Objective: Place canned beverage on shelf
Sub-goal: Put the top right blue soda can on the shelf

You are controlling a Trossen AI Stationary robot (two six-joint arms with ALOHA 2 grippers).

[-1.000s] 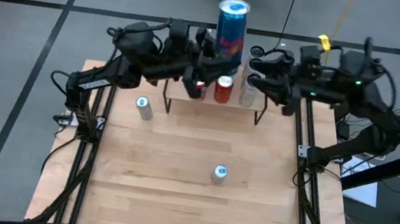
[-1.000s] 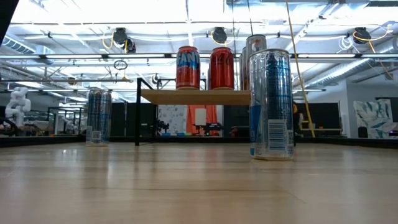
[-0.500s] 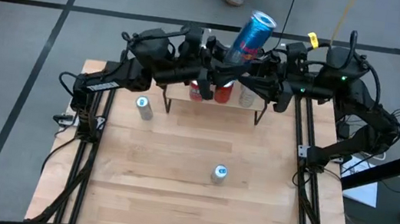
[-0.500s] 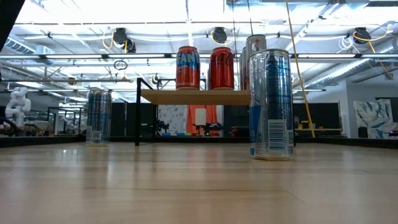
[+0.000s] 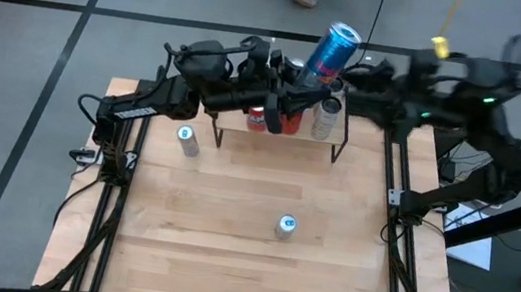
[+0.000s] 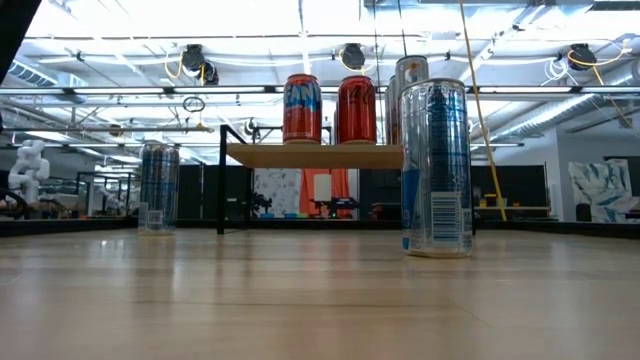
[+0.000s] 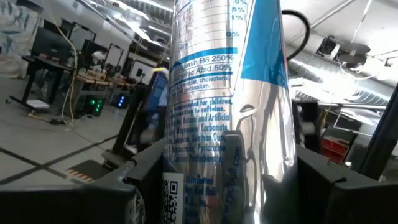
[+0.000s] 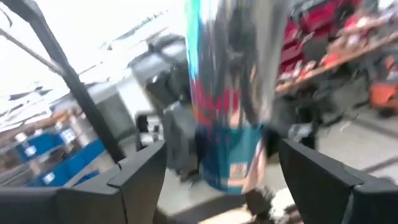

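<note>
Left pincer (image 5: pixel 299 99) is clamped on a tall blue-and-silver can (image 5: pixel 332 51), held tilted in the air above the back of the shelf (image 5: pixel 282 132). Right pincer (image 5: pixel 364 84) sits just beside the can, fingers apart and not gripping it. Shelf carries two red cans (image 6: pixel 302 108) and at least two silver cans (image 5: pixel 324 119); two more blue-and-silver cans (image 5: pixel 285 226) stand on the counter (image 5: pixel 245 265).

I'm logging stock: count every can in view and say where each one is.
At least 7. At least four stand on the shelf: orange can, red can, two silver cans. Two stand on the table: left can, front can. The left gripper holds the tall blue can, tilted.
</note>
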